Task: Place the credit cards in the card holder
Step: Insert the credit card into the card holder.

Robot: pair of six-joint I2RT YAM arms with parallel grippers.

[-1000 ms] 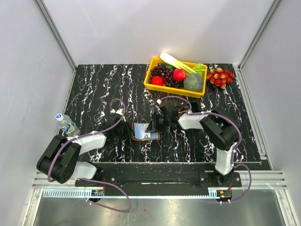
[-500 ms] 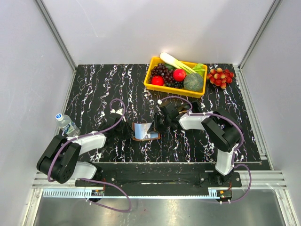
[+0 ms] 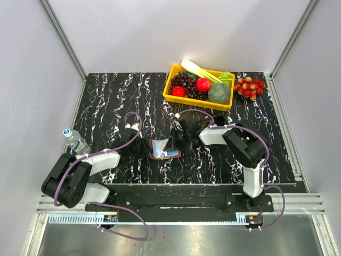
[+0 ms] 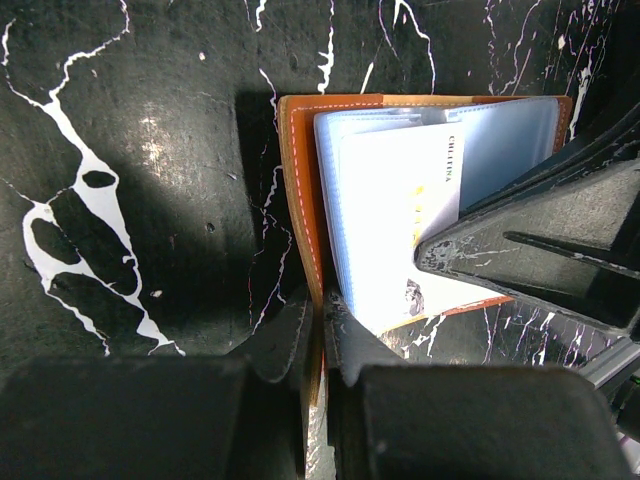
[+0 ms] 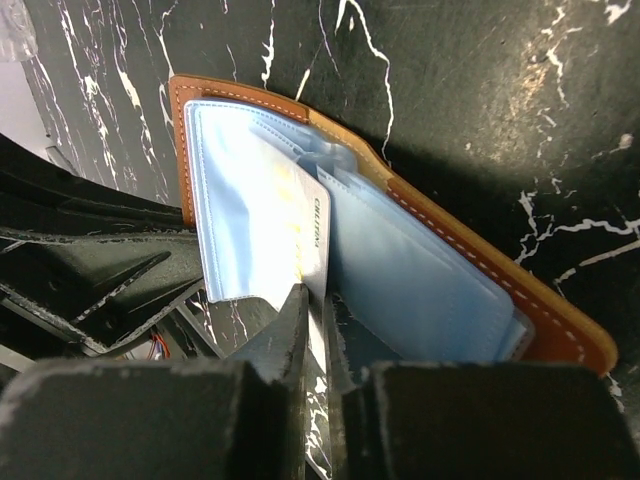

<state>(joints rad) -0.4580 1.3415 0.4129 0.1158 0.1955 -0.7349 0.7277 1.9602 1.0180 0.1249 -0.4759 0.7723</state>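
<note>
Where the card holder lies open near the middle of the table, the left gripper, at its 9 o'clock, pinches the brown cover edge. The right gripper, at 3 o'clock, pinches a white credit card that sits partly inside a blue sleeve.

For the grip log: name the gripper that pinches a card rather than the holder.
The right gripper: it is shut on the white credit card; the left gripper is shut on the brown cover of the card holder.
</note>
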